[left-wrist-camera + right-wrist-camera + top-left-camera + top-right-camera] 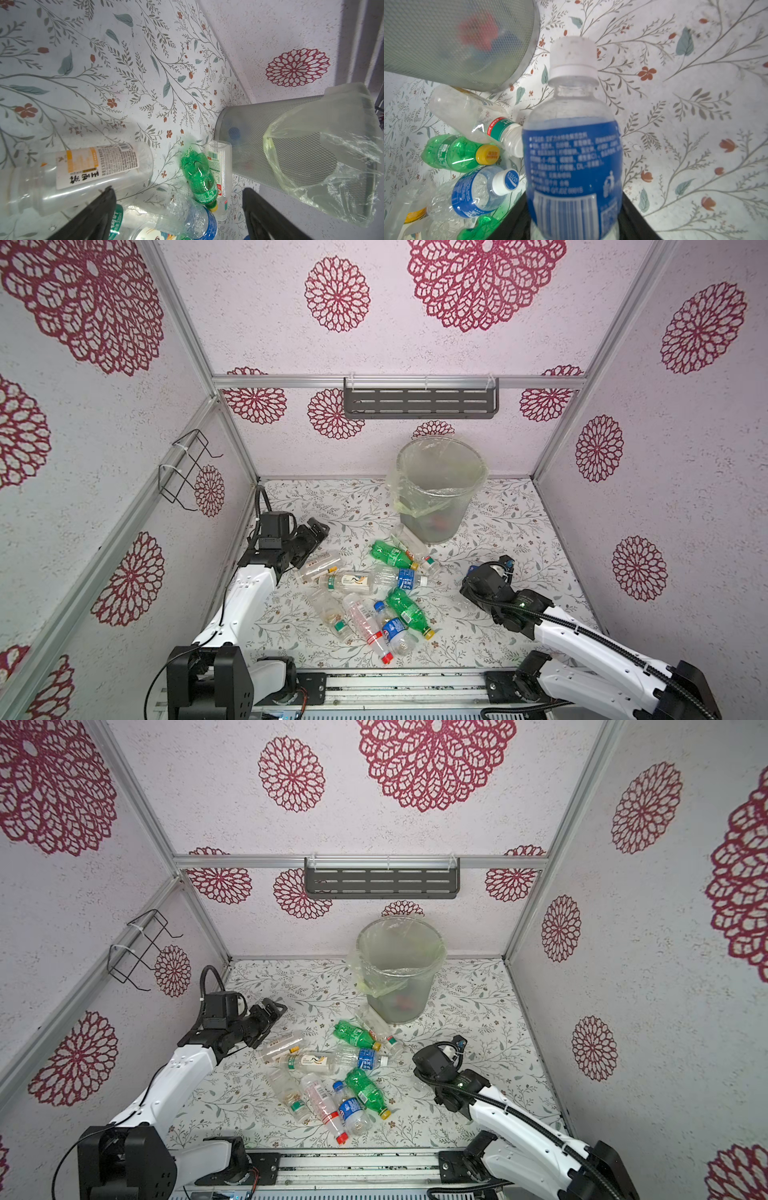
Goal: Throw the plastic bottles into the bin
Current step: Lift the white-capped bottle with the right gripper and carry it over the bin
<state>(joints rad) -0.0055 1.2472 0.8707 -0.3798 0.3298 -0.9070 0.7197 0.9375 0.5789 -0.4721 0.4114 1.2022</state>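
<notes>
Held bottle point(573, 145): clear, blue label, white cap. It stands between the jaws of the right gripper point(574, 212), which is closed on its lower body. The cap points away from the wrist. In both top views the wrist hides nearly all of it. Whether it is clear of the table point(519, 522) cannot be told.

Loose bottles point(365, 585): a heap lying on their sides on the table between the two grippers, nearer the left one. Two are green with yellow caps; the rest are clear.

Bin point(449, 518): upright, beyond the heap, ahead of the right gripper and toward the left arm's side. One clear bottle lies just beside its base. Red and blue shapes show through the mesh, too blurred to identify.

Left gripper point(176, 197): jaws wide apart, empty, at the heap's edge.
</notes>
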